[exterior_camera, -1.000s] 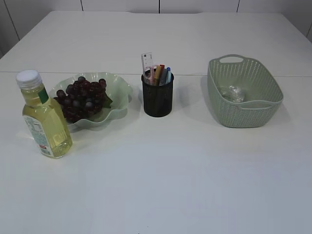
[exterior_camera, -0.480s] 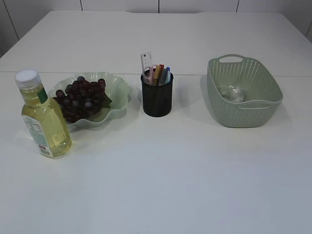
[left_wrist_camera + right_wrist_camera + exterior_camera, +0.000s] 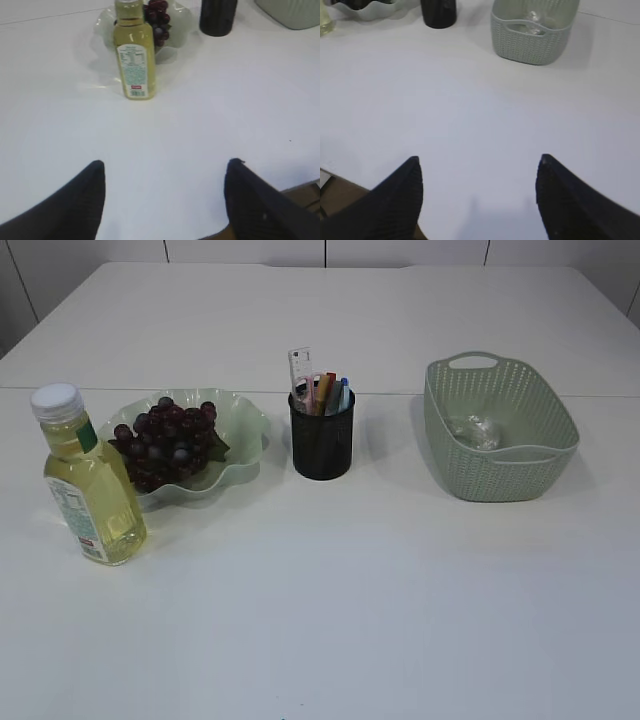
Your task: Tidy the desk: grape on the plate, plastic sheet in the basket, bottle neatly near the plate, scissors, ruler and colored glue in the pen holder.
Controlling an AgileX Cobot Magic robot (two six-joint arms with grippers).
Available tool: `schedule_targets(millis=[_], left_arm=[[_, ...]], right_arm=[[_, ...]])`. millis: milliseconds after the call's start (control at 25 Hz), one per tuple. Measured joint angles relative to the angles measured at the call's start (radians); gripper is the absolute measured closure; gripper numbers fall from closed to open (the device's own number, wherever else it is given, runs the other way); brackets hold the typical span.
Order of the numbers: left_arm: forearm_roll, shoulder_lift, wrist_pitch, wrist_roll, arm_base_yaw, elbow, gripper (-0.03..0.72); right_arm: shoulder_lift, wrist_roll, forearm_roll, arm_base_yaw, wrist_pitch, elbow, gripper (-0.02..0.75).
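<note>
With dark grapes (image 3: 168, 445) on the wavy green plate (image 3: 248, 430), yellow-filled bottle (image 3: 88, 480) at its 7 o'clock, crumpled clear plastic sheet (image 3: 477, 430) in the green woven basket (image 3: 500, 480) and stationery in the black mesh pen holder (image 3: 322, 445), the task was judged complete; the left gripper (image 3: 165, 197) and right gripper (image 3: 477, 192) were held wide open and empty, so nothing but parking was called for.

The bottle (image 3: 88, 483) stayed in place.

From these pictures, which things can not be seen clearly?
- Pen holder contents, exterior view: items crowd together, so scissors and glue cannot be told apart; its top is cut off in both wrist views.
- Plastic sheet: only a pale crumple behind the basket wall.
- Bottle cap: cut off by the left wrist view's top edge.
</note>
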Motion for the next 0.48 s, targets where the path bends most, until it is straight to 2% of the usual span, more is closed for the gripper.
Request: schedule_targets(millis=[120, 200, 480], left_arm=[[0.000, 0.000, 0.000, 0.000, 0.064, 0.000, 0.159], [0.000, 0.000, 0.000, 0.000, 0.081, 0.000, 0.167], [0.000, 0.000, 0.000, 0.000, 0.085, 0.000, 0.177]], right_arm=[[0.000, 0.000, 0.000, -0.096, 0.000, 0.000, 0.189], [0.000, 0.000, 0.000, -0.131, 0.000, 0.000, 0.189], [0.000, 0.000, 0.000, -0.139, 0.000, 0.000, 0.189]])
